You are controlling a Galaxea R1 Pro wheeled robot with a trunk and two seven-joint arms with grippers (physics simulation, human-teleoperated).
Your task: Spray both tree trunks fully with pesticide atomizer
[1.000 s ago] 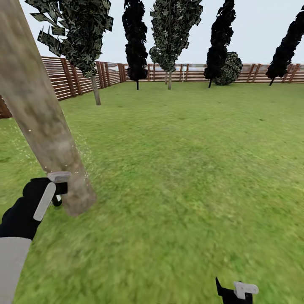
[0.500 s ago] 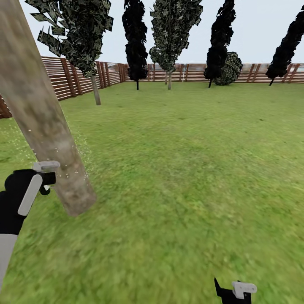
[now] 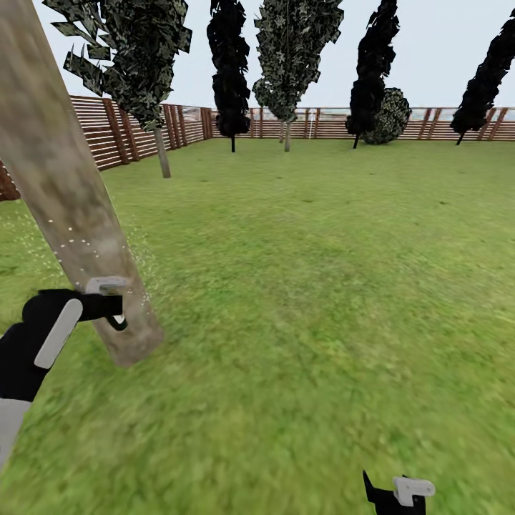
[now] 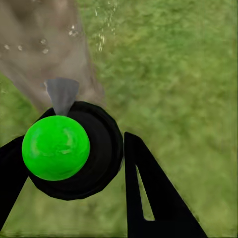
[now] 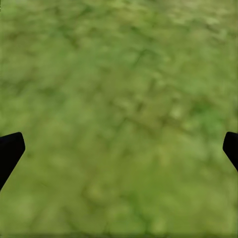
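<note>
left tool (image 3: 107, 304) holds atomizer (image 4: 64, 148) against the speckled tree trunk (image 3: 64, 186).

We found no readable text, label, brand, number or sign in any of the views. The pesticide atomizer (image 4: 67, 148) carried no lettering on its black body or green top, the tree trunk (image 3: 68, 193) showed bare mottled bark, and the wooden fence (image 3: 129, 132) bore no board or notice.
</note>
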